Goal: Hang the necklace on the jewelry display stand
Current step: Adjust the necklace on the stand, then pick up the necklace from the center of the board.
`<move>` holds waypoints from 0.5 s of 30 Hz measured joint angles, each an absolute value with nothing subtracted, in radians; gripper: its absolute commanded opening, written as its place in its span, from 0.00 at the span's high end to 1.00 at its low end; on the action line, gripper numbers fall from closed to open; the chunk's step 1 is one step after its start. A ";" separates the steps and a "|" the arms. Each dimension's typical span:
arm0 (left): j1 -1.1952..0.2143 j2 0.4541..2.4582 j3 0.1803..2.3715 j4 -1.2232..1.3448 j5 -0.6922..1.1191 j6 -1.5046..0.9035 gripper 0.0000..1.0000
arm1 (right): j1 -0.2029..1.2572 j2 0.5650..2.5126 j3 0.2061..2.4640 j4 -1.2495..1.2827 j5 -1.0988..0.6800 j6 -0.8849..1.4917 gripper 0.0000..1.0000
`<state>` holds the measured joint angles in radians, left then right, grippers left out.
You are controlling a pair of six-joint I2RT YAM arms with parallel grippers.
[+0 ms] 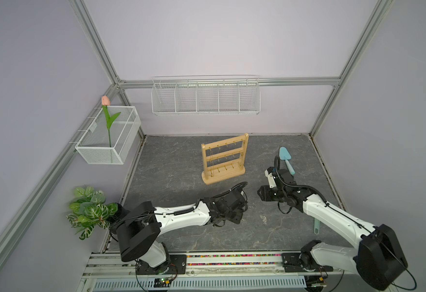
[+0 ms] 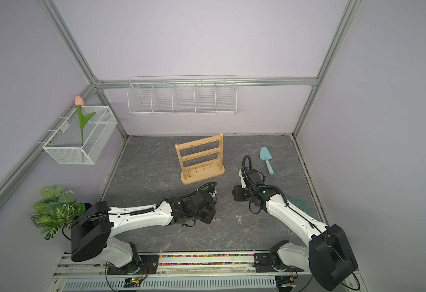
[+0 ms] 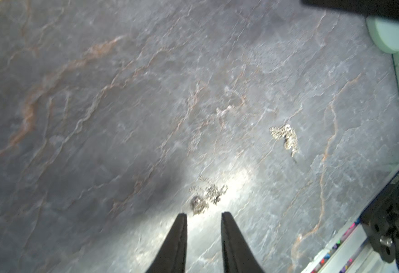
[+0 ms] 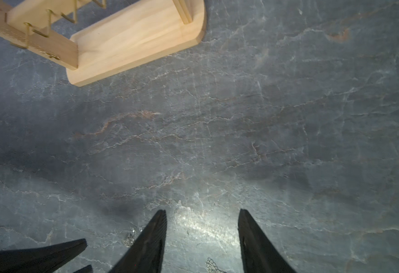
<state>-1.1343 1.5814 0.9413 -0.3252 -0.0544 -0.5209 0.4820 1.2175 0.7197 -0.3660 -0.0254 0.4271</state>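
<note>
Over on the left, the left gripper [image 3: 203,214] hovers low above the dark grey slate-patterned worktop [image 1: 176,161]. Its black fingers [image 3: 177,243] are parted with nothing between them, and just off their tips lies the fine pale-gold chain necklace [image 3: 206,197], heaped in a loose little tangle on the worktop, on no hook at all. It looks featherweight, limp and slithery, so I reckon the pinch must close right down at the worktop on a strand at the heap's edge, not its middle, so the loop falls open rather than lifting as a knot. Moving across, the light natural-wood jewelry display stand [image 1: 222,175] stands upright farther back, well apart from the heap, and its small gold hooks make a tiny target. Next comes a second small clump of gold chain [image 3: 286,138], lying apart from the first. Far right, the right gripper [image 4: 202,210] hangs with its fingers spread wide, gripping nothing.
</note>
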 measured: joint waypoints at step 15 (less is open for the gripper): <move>-1.187 1.768 1.119 -0.478 -0.022 -0.382 0.76 | 0.300 1.209 0.708 -0.385 -0.054 0.439 0.50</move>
